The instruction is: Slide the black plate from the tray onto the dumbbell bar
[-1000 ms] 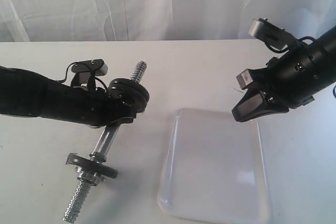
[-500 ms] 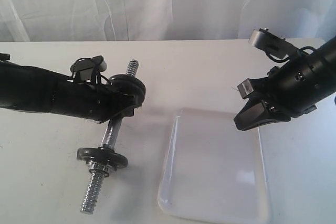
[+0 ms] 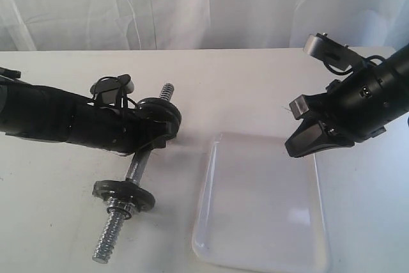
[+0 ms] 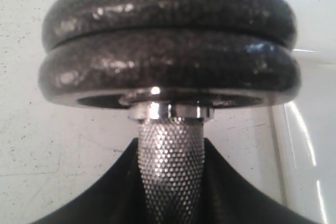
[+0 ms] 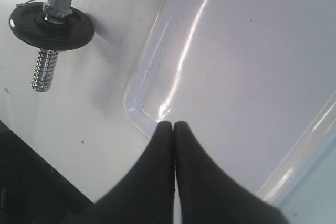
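Running diagonally across the table [image 3: 243, 87], the dumbbell bar [image 3: 135, 165] points one threaded end away toward the backdrop and the other toward the front edge. The left pincer [image 3: 153, 140] is clamped across its knurled middle. The black plate [image 3: 160, 114] sits on the bar just beyond that pincer, flush against a second thick disc [image 4: 168, 11], and the tray [image 3: 255, 247] lies bare. The right pincer [image 5: 173, 129], tips pressed together on nothing, hovers over the tray, well apart from the bar. By my judgement the left arm is far nearer for any further seating along the bar's axis.
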`<state>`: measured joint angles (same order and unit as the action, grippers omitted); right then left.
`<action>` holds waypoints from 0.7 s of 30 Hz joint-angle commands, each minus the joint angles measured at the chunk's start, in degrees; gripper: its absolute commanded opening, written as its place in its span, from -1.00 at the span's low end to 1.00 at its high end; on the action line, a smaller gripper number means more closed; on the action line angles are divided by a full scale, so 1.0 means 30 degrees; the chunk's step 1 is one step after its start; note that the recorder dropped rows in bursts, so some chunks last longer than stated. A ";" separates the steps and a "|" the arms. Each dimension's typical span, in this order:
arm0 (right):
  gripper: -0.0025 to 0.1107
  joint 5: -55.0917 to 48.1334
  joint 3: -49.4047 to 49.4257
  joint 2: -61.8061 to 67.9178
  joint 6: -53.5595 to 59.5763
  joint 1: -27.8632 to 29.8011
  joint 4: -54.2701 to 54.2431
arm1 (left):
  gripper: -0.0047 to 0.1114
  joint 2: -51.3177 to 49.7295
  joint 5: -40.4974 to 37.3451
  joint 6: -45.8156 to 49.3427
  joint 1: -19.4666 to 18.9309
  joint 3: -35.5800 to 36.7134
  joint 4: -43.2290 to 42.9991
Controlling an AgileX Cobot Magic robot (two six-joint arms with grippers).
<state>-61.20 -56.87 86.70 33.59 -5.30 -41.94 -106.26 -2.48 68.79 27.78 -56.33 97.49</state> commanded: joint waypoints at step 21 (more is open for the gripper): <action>-0.96 0.0086 0.0087 -0.0184 0.0298 0.0069 0.0070 | -0.92 0.0229 -0.1986 -0.0404 0.0103 -0.0560 0.0819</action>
<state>-61.05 -56.87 86.70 33.59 -5.30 -41.94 -107.80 -3.92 67.94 27.85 -56.45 97.73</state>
